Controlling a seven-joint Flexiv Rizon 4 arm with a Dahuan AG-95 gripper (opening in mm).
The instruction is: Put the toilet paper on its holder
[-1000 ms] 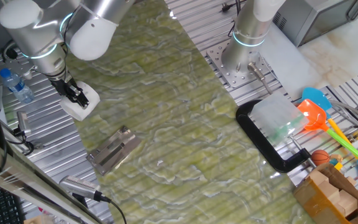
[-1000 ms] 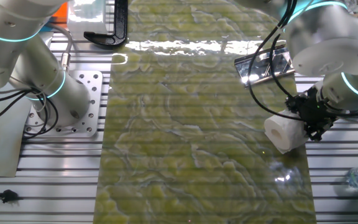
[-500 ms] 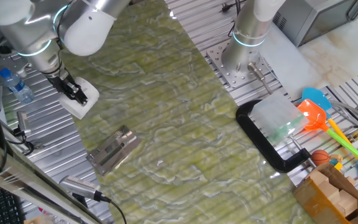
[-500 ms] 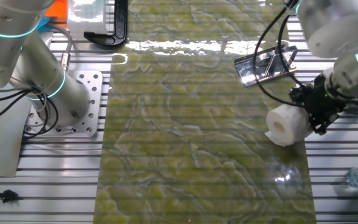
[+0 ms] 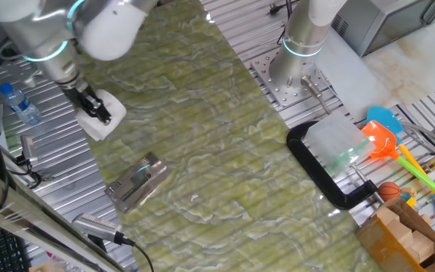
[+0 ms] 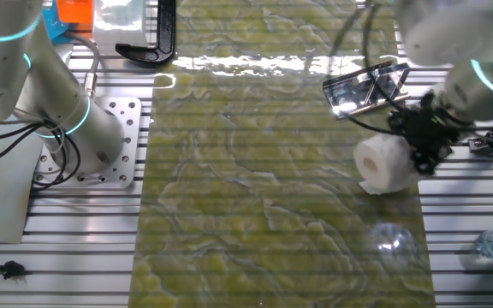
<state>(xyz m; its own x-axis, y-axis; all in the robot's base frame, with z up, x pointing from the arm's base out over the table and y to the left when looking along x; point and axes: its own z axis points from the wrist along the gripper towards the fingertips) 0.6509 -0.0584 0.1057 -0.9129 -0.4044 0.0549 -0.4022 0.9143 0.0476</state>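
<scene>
table: green marbled mat down the middle, ribbed metal on both sides, everything sits on that.

clamp: big black C-shaped thing, well apart from the action, not part of this job.

water bottle: clear with a blue cap, off on the metal strip near the arm, just don't knock it.

toilet paper: plump white roll at the mat's edge, core hole facing the other fixed camera, a loose flap of paper at its bottom. Can't tell for sure if it's lifted or brushing the mat. My guess is it's very light, soft and squishy, so it'll dent rather than slip, and the outer wrap could tear or unwind if dragged.

holder: shiny metal bracket lying on the mat, near the roll but not touching. Looks rigid, might skid when pushed.

gripper: black fingers clamped on the roll's end opposite the visible hole; looks like one finger goes into the core and one sits outside, but I can't really confirm that.

where to hold: that end-wall pinch seems right to me, keeps the far hole free for the bar. Squeezing the round sides would likely just flatten the core.
</scene>
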